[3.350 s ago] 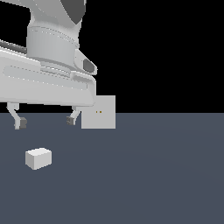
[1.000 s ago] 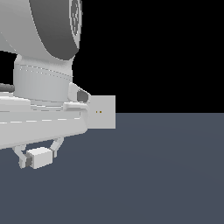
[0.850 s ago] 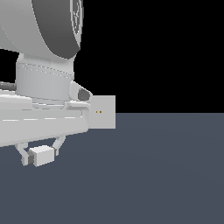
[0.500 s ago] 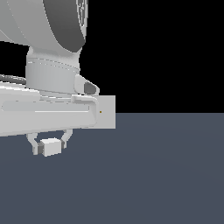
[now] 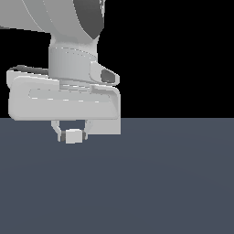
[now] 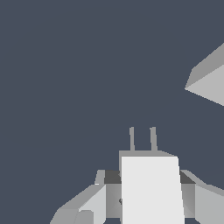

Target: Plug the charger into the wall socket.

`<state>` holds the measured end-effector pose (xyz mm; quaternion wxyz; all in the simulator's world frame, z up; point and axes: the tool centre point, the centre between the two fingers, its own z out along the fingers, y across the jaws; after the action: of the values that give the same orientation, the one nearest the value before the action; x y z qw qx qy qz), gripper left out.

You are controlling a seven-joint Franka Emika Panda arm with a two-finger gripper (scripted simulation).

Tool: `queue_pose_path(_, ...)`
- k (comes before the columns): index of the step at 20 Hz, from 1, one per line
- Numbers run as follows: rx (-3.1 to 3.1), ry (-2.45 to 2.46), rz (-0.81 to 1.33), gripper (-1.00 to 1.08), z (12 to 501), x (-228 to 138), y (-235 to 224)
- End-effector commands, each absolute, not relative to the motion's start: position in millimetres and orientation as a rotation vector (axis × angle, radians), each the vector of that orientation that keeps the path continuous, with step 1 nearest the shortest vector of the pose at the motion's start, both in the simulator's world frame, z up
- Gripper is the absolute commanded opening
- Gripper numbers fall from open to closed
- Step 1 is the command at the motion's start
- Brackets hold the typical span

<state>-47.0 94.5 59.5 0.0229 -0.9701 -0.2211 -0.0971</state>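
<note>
Charger point(image 5: 73, 136) sits clenched in our claw point(image 5: 72, 135), lifted off the table point(image 5: 173, 183) near the wall socket point(image 6: 209, 83); we judge it light, rigid, best held by its flat sides, prongs point(image 6: 142, 138) free.

Gripper point(image 5: 72, 133) clamps charger point(image 5: 73, 136) above floor point(image 5: 164, 183).

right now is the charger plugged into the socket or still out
Out. The charger sits between the hand's fingers with both prongs bare over the floor, and the wall socket stands apart from them.
</note>
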Motion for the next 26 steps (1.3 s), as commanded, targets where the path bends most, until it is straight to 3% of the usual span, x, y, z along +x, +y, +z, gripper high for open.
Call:
queue_pose_path(1,-3.037,-0.556,-0.305,-1.0,67.5,-43.2,85.0)
queue_pose_path(13,-3.116,-0.104,-0.309,-1.0,94.2,-38.0,48.8)
queue_pose_path(26,-3.127,0.004,-0.307,-1.0,100.0,-39.1,39.7)
